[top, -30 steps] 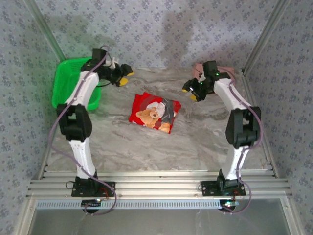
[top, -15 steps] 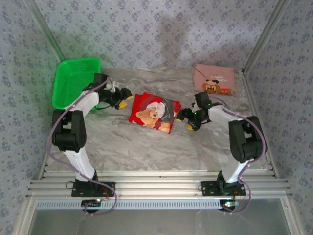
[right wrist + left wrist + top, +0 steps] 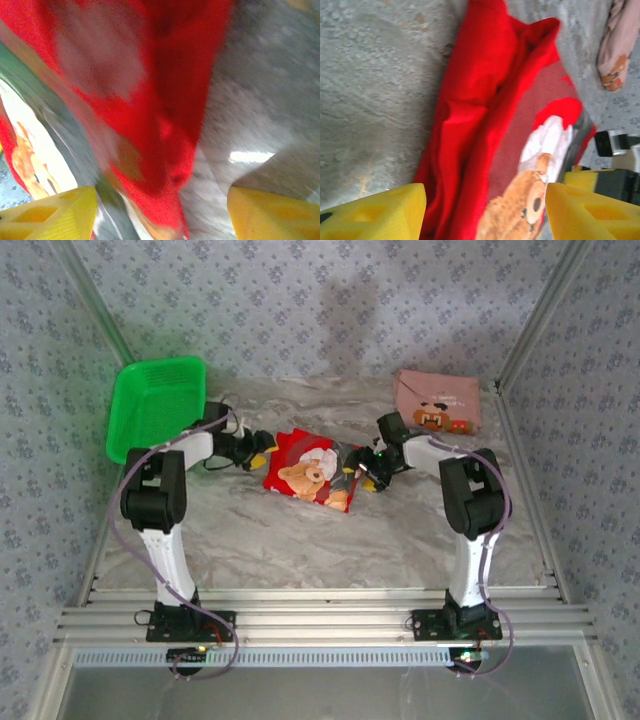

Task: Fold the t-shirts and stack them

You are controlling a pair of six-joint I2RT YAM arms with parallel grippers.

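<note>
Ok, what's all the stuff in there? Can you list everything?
table: one, grey marbled, under everything
red t-shirt: one, red with teddy-bear print, folded, middle of table
pink t-shirt: one, dusty pink with brown print, folded, far right
basket: one, green, far left
left arm: one, white and black, yellow jaws open by red t-shirt's left edge
right arm: one, white and black, yellow jaws open by its right edge

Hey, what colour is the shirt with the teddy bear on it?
The shirt is bright red, clearest in the left wrist view.
</note>
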